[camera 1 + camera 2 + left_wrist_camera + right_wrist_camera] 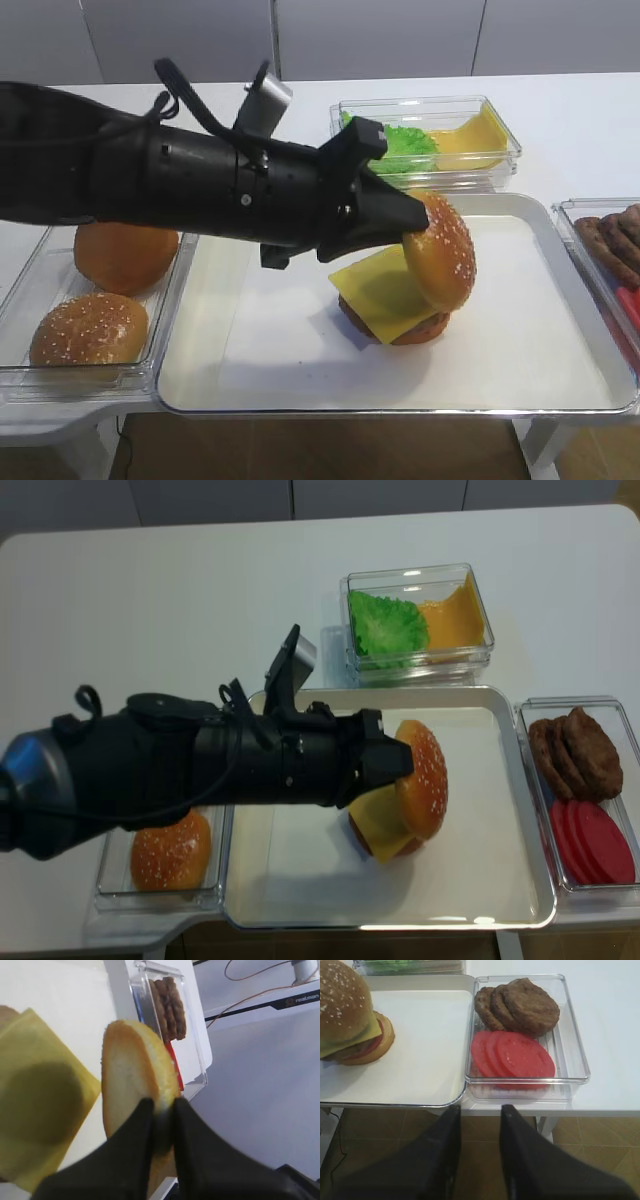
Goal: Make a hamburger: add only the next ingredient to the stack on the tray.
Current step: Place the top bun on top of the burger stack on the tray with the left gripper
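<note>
Left claw: the black left claw (161, 1122) is clenched on the rim of the round golden-brown sesame-seeded bun top (440, 252), holding it tilted on edge.
Bun top: it hangs over the right side of the stack (385, 300), its lower edge at or just above the cheese; contact is hard to tell.
Stack: a bottom bun with tomato and patty under a square yellow cheese slice (37, 1105), near the middle of the shiny metal tray (520, 395) lined with white paper.
Right claw: the black right claw (479, 1130) is released, fingers apart, hovering off the near edge of the white worktop (610, 1020).
Tub on right: a clear plastic tub (572, 1050) with brown patties (520, 1005) and red tomato slices (515, 1055).
Tub on left: a clear tub (100, 375) with another seeded bun (88, 330).
</note>
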Robot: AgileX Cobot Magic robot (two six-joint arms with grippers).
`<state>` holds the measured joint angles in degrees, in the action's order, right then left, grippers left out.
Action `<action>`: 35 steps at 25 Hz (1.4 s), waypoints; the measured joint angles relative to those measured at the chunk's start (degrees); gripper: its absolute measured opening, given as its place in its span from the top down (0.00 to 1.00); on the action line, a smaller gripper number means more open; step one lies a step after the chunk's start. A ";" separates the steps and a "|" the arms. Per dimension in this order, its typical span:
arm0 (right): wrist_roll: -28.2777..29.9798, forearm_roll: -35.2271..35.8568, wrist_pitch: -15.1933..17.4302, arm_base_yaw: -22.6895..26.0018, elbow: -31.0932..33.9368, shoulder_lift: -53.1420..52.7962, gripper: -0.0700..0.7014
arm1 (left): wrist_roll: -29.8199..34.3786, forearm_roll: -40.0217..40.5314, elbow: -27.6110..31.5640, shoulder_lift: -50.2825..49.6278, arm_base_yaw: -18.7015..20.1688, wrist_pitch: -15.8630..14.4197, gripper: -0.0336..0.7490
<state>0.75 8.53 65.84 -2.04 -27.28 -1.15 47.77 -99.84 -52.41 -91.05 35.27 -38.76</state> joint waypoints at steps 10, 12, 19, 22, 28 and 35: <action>0.00 0.00 0.00 0.00 0.00 0.00 0.64 | 0.00 0.00 0.00 -0.73 -0.88 -0.63 0.85; 0.00 0.00 0.00 0.00 0.00 0.00 0.64 | 0.00 0.00 0.00 -0.73 -1.39 -0.72 0.86; 0.00 0.00 0.00 0.00 0.00 0.00 0.67 | 0.00 0.00 0.00 -0.73 -2.04 -1.72 0.86; 0.00 0.00 0.00 0.00 0.00 0.00 0.70 | 0.09 0.00 0.00 -0.73 -2.04 -1.72 0.86; 0.00 0.00 0.00 0.00 0.00 0.00 0.75 | 0.43 0.00 1.22 -0.80 -2.04 -0.23 0.86; 0.00 0.00 0.00 0.00 0.00 0.00 0.80 | 1.04 0.00 1.22 -0.80 -2.04 0.25 0.86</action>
<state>0.75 8.53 65.84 -2.04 -27.28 -1.15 48.81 -99.84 -51.19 -91.84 33.23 -38.50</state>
